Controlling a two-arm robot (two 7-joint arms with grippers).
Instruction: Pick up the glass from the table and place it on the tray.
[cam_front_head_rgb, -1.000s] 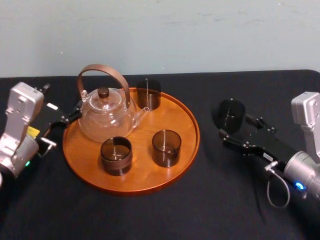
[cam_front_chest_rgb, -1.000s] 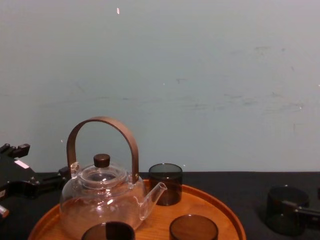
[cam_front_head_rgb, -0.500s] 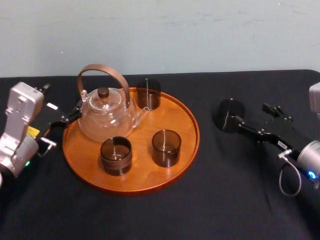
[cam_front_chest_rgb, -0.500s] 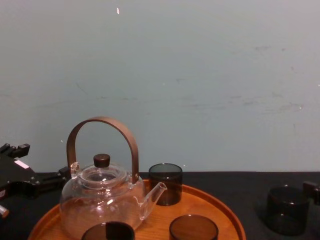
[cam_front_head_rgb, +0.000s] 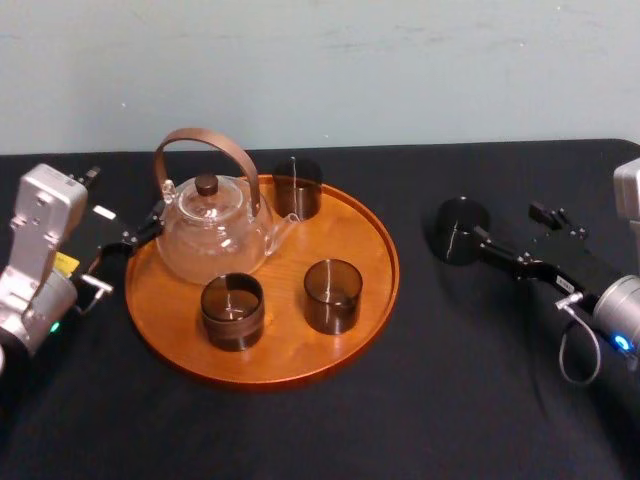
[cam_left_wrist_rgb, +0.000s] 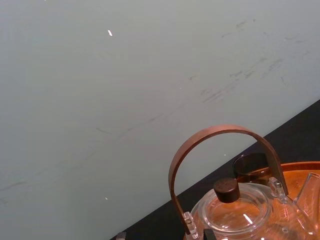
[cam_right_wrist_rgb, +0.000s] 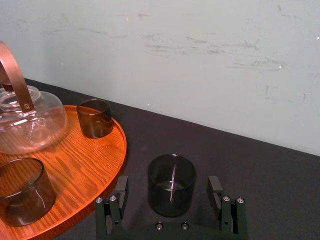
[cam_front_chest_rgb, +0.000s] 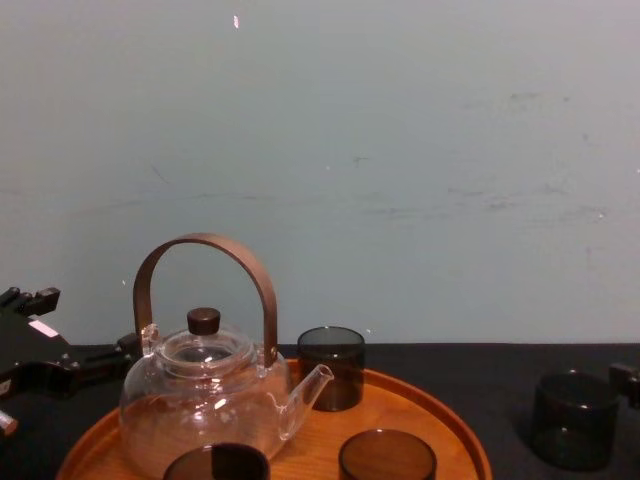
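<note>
The glass (cam_front_head_rgb: 460, 230), a dark smoked tumbler, stands upright on the black table (cam_front_head_rgb: 430, 400) to the right of the tray (cam_front_head_rgb: 372, 232). My right gripper (cam_front_head_rgb: 505, 228) reaches toward it from the right and is open. In the right wrist view the glass (cam_right_wrist_rgb: 171, 185) sits in the gap of the right gripper (cam_right_wrist_rgb: 169, 192), with clear space on both sides and no finger touching it. The chest view shows the glass (cam_front_chest_rgb: 572, 420) at the lower right. My left gripper (cam_front_head_rgb: 130, 240) rests at the tray's left edge beside the teapot.
On the round wooden tray stand a glass teapot (cam_front_head_rgb: 210, 235) with a brown handle and three dark glasses (cam_front_head_rgb: 232, 310) (cam_front_head_rgb: 332, 295) (cam_front_head_rgb: 297, 188). The tray's right part (cam_front_head_rgb: 365, 260) is bare wood. Bare table separates the tray's rim from the lone glass.
My right gripper has swung from the near side of the glass to line up with it, jaws still open. The glass and the left arm have not moved.
</note>
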